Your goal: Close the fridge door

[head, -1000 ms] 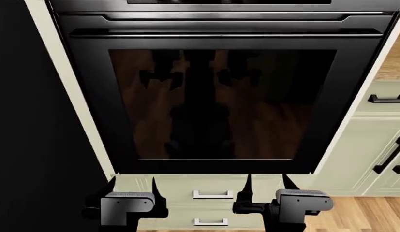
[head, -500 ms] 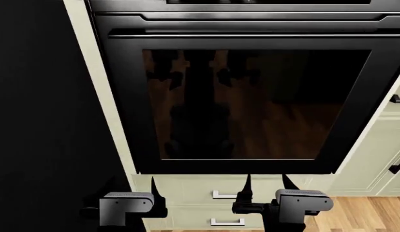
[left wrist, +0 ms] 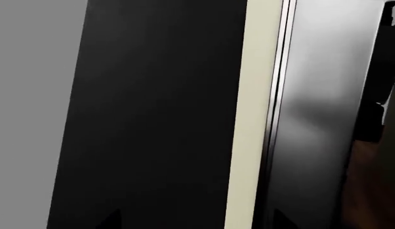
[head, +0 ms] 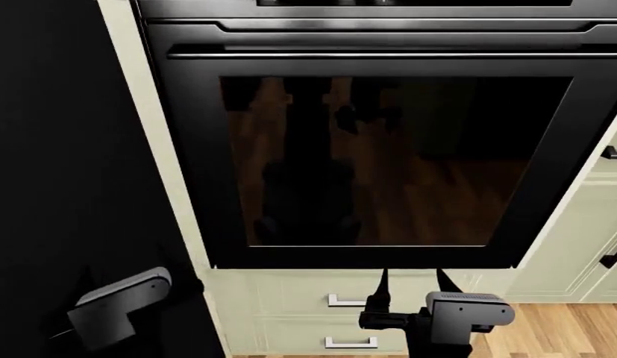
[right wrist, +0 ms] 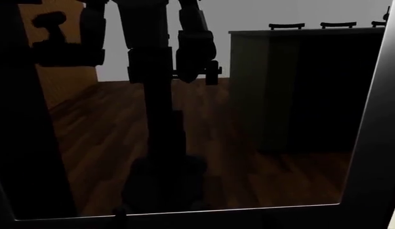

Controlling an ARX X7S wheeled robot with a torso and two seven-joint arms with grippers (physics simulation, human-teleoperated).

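Note:
A glossy black fridge face (head: 60,149) fills the left of the head view and shows as a dark panel (left wrist: 153,114) in the left wrist view. No handle or white inner side shows, so I cannot tell whether this is the fridge door itself. My left gripper (left wrist: 196,220) is open, its dark tips spread wide and pointing at that panel. Its grey wrist housing (head: 119,302) sits tilted in front of the black face. My right gripper (head: 415,283) is open and empty, low in front of the oven.
A black glass-fronted oven door (head: 388,156) sits in a cream cabinet, with a cream strip (head: 154,142) between it and the fridge. Below it are cream drawers with silver handles (head: 348,300). Cream cupboards with dark handles (head: 612,153) stand at the right, over wood floor (head: 557,328).
The view first slid left, bringing more of the black fridge face into sight. Since then my left gripper has swung left and tilted over the black face. The right gripper has stayed put.

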